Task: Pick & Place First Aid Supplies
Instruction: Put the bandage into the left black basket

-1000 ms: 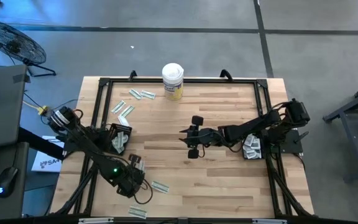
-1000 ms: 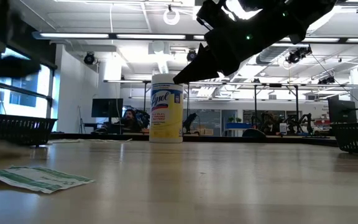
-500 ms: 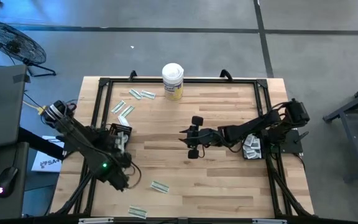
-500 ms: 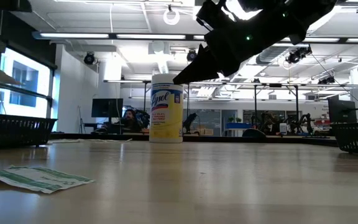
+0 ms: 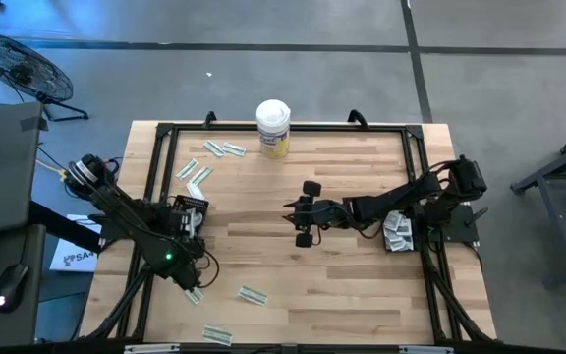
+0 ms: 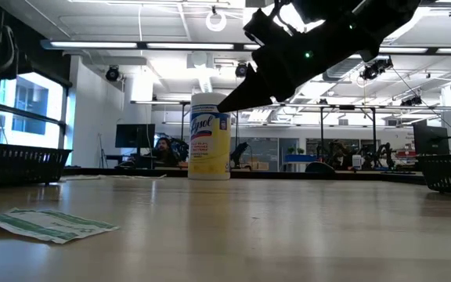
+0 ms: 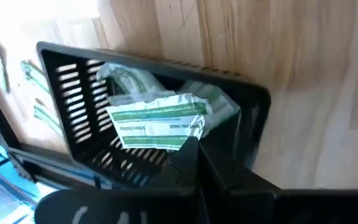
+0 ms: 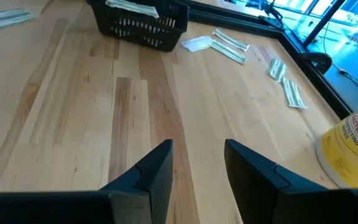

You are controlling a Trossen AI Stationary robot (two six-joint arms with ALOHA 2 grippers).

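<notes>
Left pincer hovering above basket, fingers pressed together pinching packet. Right pincer spread, idling beyond basket. Several packets already binned; strips remaining scattered near basket on worktop.

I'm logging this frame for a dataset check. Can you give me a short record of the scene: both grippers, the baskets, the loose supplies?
left gripper: shut on a green-white packet, over the left basket, which already holds packets
right gripper: open, empty, above bare wood at mid-table
right basket: by the table's right edge, packets inside
loose packets: a cluster near the far left corner, three more near the front left
canister: upright at the far edge
</notes>
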